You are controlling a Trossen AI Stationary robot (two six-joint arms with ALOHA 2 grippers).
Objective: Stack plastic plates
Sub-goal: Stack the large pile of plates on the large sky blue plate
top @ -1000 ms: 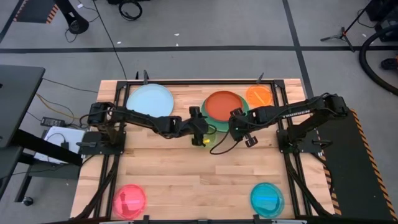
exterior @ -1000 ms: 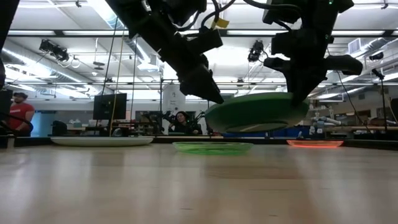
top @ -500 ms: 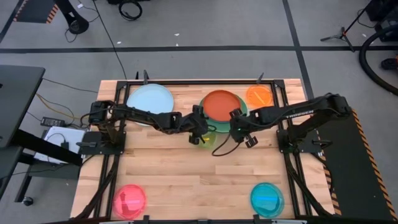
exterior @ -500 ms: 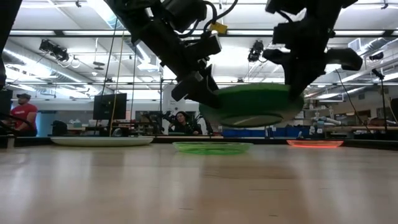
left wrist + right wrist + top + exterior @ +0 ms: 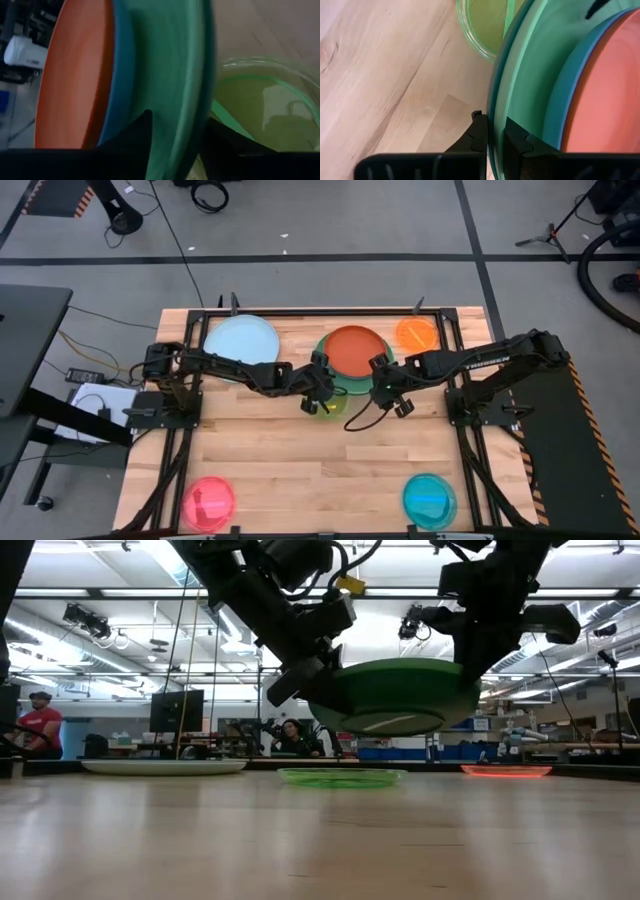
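High view shows you the stack of large plates (image 5: 352, 356) held up between your two arms: red-orange plate (image 5: 357, 350) on top, a blue plate (image 5: 117, 85) under it, green plates at the bottom. Your right pincer (image 5: 383, 388) is clenched on the stack's rim on its near-right side; in the right wrist view you see its fingers (image 5: 479, 134) pinching the edge of the light green plate (image 5: 520, 80). Your left pincer (image 5: 320, 385) sits at the opposite, near-left rim, its fingers (image 5: 131, 137) straddling the green edge; you cannot tell whether it grips yet or only brackets the rim.

Low view shows you the stack (image 5: 395, 695) hanging clear of the tabletop (image 5: 320, 840), tilted, with both pincers at its sides. The small lime plate (image 5: 331, 404) lies flat on the tabletop just below and beside the left pincer, partly under the stack. The light blue plate (image 5: 241, 340) lies well off behind the left arm, the small orange plate (image 5: 416, 333) just beyond the stack on the right pincer's far side. The pink plate (image 5: 208, 502) and cyan plate (image 5: 429, 498) sit well apart from both pincers, at the near corners.
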